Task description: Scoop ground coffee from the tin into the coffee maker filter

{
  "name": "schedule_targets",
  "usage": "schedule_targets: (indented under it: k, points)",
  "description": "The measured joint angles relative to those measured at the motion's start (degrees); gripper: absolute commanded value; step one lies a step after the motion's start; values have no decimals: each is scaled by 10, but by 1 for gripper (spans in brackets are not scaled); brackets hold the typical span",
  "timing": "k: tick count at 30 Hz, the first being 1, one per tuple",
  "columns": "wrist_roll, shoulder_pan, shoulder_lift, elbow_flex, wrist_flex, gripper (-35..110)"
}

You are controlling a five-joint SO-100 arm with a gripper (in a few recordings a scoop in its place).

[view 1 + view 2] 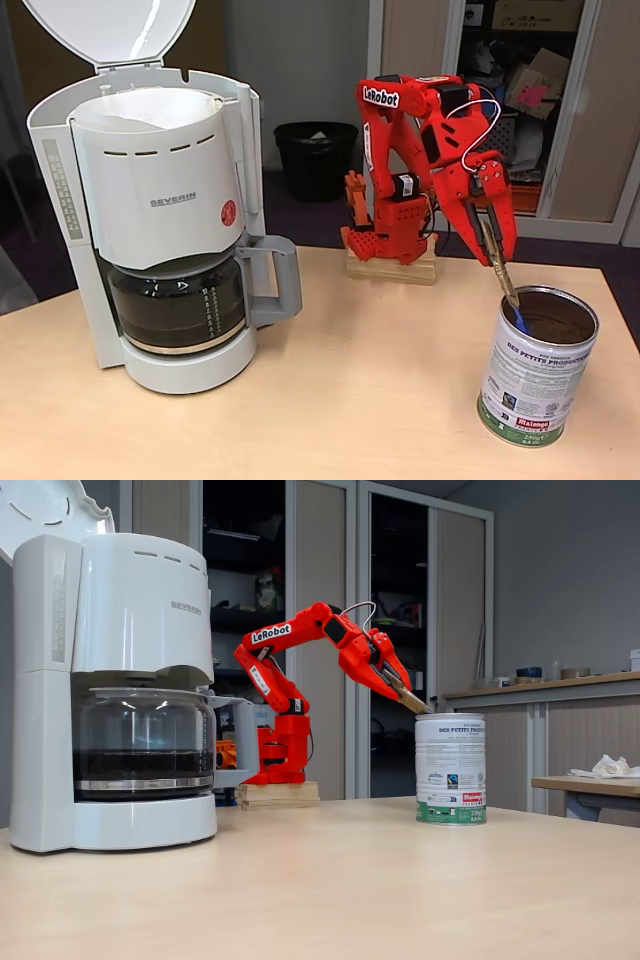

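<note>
Foreground: cylindrical metal tin (537, 372) with white label, green base band and red logo, upright on pale wooden bench (350, 400), at right in both fixed views. Inside, dark brown ground coffee (553, 318), surface well below the rim. Above the tin, orange two-finger claw (492, 232) of the arm marked LeRobot, clamped on the tan handle of a small blue scoop (519, 317); scoop tip down inside the tin's left wall, seemingly at or just into the powder. At left, well apart from the tin, large white-grey SEVERIN drip coffee machine (165, 210), lid raised, white paper cone filter (150, 108) lining the open top basket, glass carafe (178, 300) with dark liquid below. Behind, black waste bin (316, 158) on the floor.

Step in hand, by the look of it: loading the scoop. Best done by pushing the bowl deeper into the powder, then levelling before lifting, clear of the rim. Handle angle steep, so spilling likely unless turned flatter on the way up. Long carry across the bench to follow; slow, steady travel advisable.
</note>
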State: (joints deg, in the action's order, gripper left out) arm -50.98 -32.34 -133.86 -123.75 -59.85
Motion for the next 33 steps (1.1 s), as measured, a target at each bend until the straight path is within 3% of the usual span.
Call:
schedule_targets:
  k: [11, 33]
  points:
    - [-92, -2, 79, 78, -72, 0]
    - [-90, -116, 199, 162, -175, 0]
